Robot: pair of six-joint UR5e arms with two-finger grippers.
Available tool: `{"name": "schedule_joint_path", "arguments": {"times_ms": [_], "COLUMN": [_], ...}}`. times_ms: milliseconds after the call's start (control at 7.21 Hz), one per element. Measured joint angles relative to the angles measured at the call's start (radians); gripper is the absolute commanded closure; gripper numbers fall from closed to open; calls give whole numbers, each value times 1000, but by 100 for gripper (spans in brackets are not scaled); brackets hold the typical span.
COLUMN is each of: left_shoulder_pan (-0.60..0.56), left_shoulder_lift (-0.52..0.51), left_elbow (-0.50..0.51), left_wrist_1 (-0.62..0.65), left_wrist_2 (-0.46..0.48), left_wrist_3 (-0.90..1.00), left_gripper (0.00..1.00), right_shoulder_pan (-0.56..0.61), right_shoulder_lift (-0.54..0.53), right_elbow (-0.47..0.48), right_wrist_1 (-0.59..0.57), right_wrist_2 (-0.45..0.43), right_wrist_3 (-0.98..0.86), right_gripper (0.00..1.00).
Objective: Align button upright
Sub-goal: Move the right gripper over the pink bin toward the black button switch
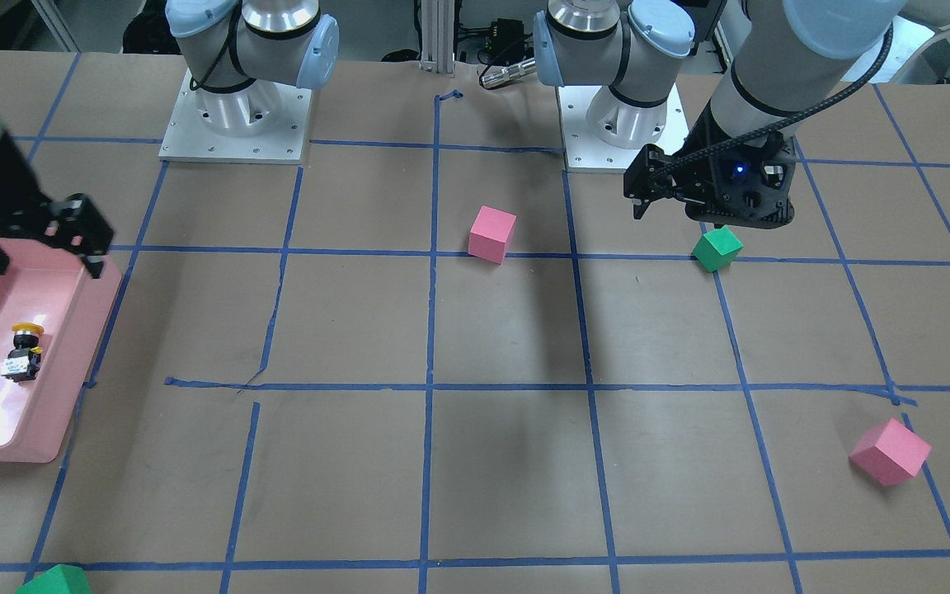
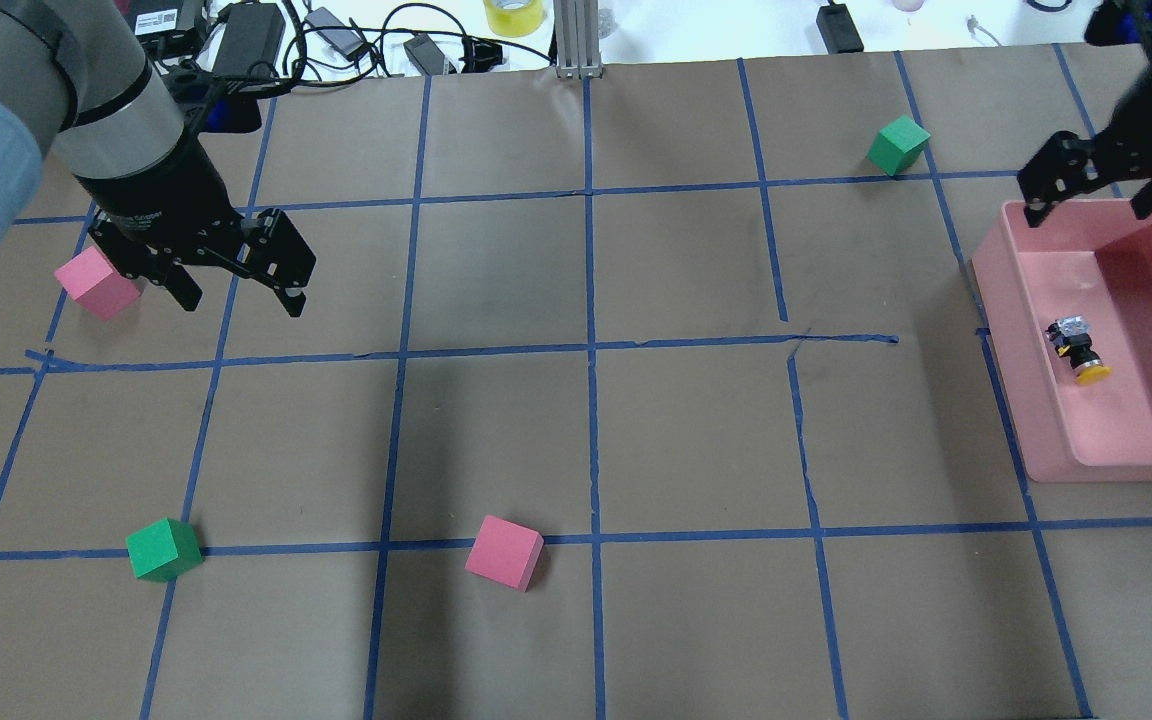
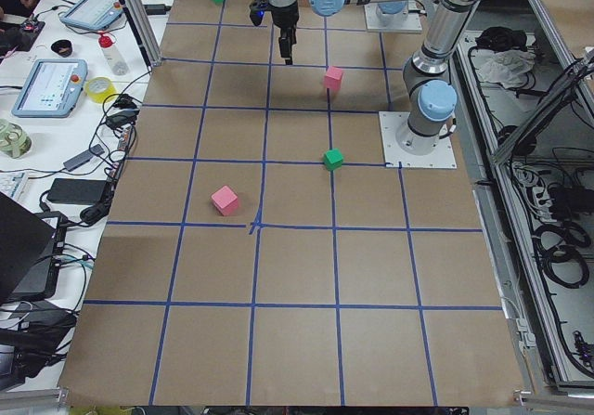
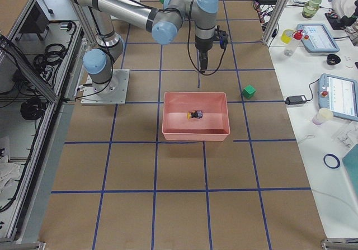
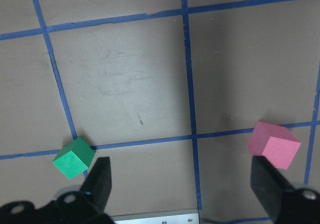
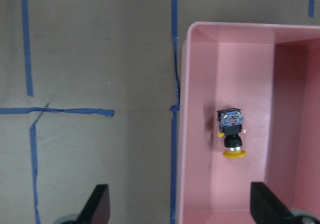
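One button [image 6: 231, 134] on side in pink tray [image 6: 200, 194], long axis 12–6, cap at 6, at 1 o'clock from right gripper [image 6: 179, 189] in wrist view; gripper spread, empty, nearer. Left gripper [image 2: 241, 290] spread, empty, far

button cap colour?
Yellow, on a black body; the button lies on its side in the pink tray. Clearest in the right wrist view.

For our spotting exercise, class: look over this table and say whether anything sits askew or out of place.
The button lies on its side on the floor of the pink tray, with its yellow cap pointing sideways rather than up. A strip of blue tape on the table near the tray is also crooked and broken.
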Motion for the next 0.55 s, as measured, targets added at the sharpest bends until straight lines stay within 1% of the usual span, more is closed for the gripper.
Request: {"name": "schedule_joint_path", "arguments": {"times_ms": [139,277,416,555], "left_shoulder_pan": [0,0,0,0], "left_shoulder_lift": [0,0,0,0], "left_elbow": [0,0,0,0], "left_wrist_1": [0,0,0,0], "left_wrist_2": [1,2,3,4], "left_wrist_3": [2,3,3,4], "left_gripper": [0,0,0,0], "right_shoulder_pan": [-81,-142,-178,-194], "right_shoulder_lift": [43,92,133,166], "right_elbow": [26,78,138,182], "right_wrist_1": [-73,-193,-311,-394], "right_wrist_2": [40,66,78,80], "right_wrist_3": [-95,-158,-190,-200], "right_gripper": [0,0,0,0]}}
